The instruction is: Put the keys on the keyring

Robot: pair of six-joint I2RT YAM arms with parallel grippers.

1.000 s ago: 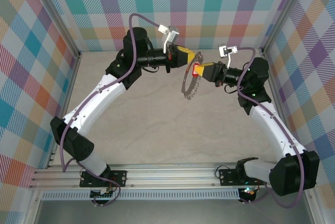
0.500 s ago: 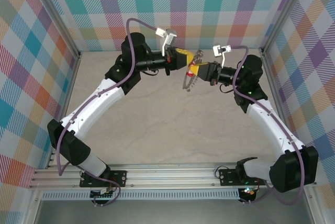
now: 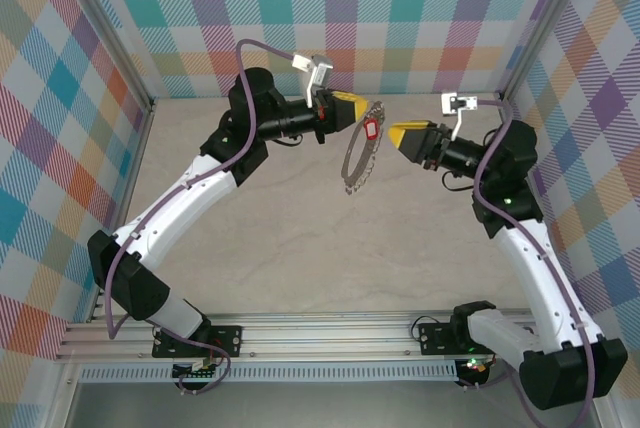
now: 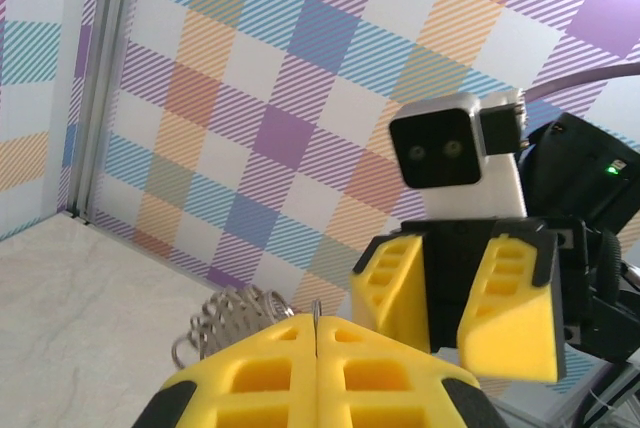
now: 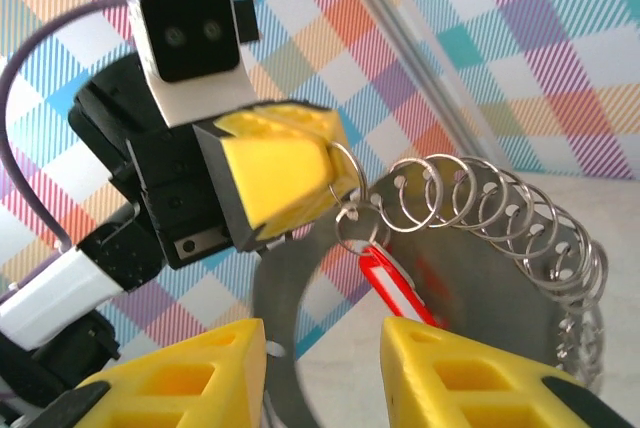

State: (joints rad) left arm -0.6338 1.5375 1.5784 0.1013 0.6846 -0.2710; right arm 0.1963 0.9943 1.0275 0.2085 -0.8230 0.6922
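I am clamping my left claw [image 3: 352, 108] shut on the keyring's [image 3: 348, 173] top edge, holding it up on edge. The key [image 3: 370, 129] is dangling from the keyring just under that grip. My right claw [image 3: 393, 132] is standing parted just beside the keyring, gripping nothing.

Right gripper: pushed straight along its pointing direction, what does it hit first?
Probably the small silver key with the red plastic tag, hanging from the large silvery beaded keyring ahead of the right gripper; the left gripper holds that ring. Depth unclear.
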